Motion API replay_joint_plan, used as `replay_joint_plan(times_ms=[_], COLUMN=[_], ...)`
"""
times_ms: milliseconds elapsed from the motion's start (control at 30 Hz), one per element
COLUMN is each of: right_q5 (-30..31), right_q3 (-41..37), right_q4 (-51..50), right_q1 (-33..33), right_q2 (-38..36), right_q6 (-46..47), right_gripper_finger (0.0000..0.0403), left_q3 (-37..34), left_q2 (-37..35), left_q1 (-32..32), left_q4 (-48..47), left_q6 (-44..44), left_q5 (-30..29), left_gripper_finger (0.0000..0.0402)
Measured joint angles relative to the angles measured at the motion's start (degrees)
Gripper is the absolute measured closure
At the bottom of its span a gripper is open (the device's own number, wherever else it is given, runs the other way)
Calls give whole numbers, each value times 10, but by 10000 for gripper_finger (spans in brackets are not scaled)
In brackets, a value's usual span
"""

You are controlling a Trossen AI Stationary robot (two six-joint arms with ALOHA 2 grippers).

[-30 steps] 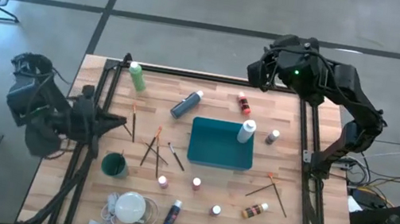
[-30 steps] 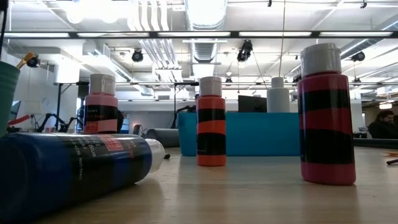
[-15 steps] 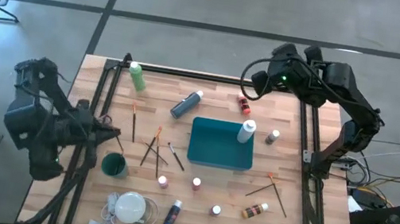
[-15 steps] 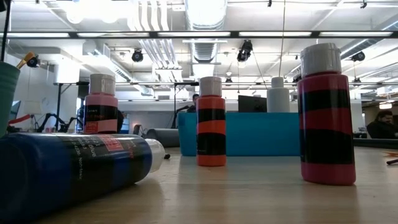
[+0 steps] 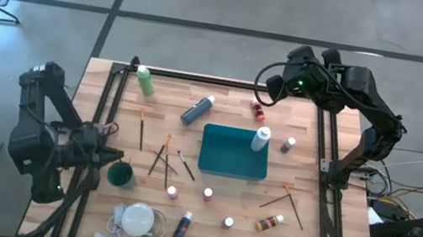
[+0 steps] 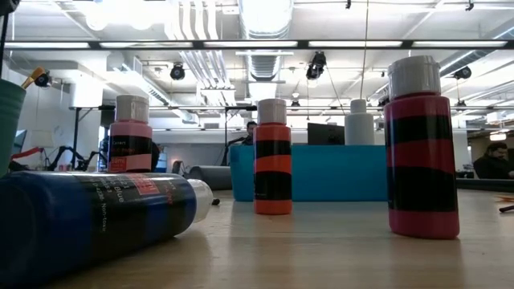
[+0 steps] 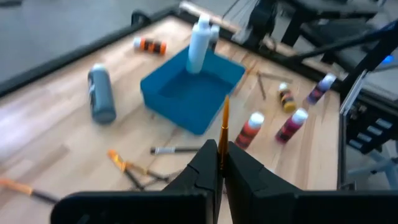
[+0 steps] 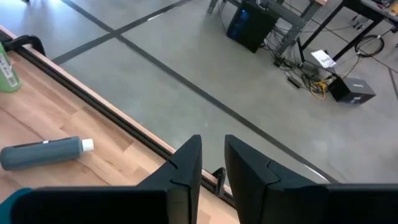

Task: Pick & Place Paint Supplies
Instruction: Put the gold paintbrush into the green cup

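Note:
My left gripper (image 5: pixel 109 156) hangs over the table's left edge, just left of a green cup (image 5: pixel 120 175), and is shut on a thin orange-handled brush (image 7: pixel 224 121). My right gripper (image 5: pixel 272 84) is raised over the table's far right edge; its fingers (image 8: pixel 213 158) stand a little apart with nothing between them. Paint bottles lie or stand about the wood table: green (image 5: pixel 146 81), grey-blue (image 5: pixel 196 110), red-and-black (image 5: pixel 258 109). Loose brushes (image 5: pixel 162 158) lie left of the teal tray (image 5: pixel 226 163). My left gripper pinches the brush's thin shaft (image 7: pixel 222 152) between its two fingers. The orange part (image 7: pixel 225 109) sticks out beyond the fingertips. The brush is lifted clear of the table. Which end of it lies back between the fingers is hidden by the gripper.
A white bottle (image 5: pixel 261 138) stands at the tray's far right corner. A white disc with a cord (image 5: pixel 138 219) lies near the front left. Small bottles (image 5: pixel 208 195) and two brushes (image 5: pixel 288 199) lie in front of and right of the tray. Dark frame rails (image 5: pixel 321 153) run along both sides.
My left gripper has gone down and toward the table's near edge, closing on the green cup, and has rolled about its own line while staying shut on the brush. My right gripper has tipped a little at the far edge, then kept still.

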Motion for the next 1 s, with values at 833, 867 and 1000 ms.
replay_joint_plan(times_ms=[833, 867, 1000], right_q5=[0, 0, 0], right_q3=[-49, -50, -57], right_q4=[9, 11, 20], right_q1=[0, 0, 0], right_q2=[0, 0, 0], right_q6=[15, 15, 14], right_gripper_finger=[247, 245, 234], left_q3=[-154, -157, -174], left_q2=[0, 0, 0], left_q1=[-12, -13, -15], left_q4=[6, 6, 16], left_q6=[-113, -114, -114], left_q5=[-1, -1, 19], left_gripper_finger=[388, 388, 388])
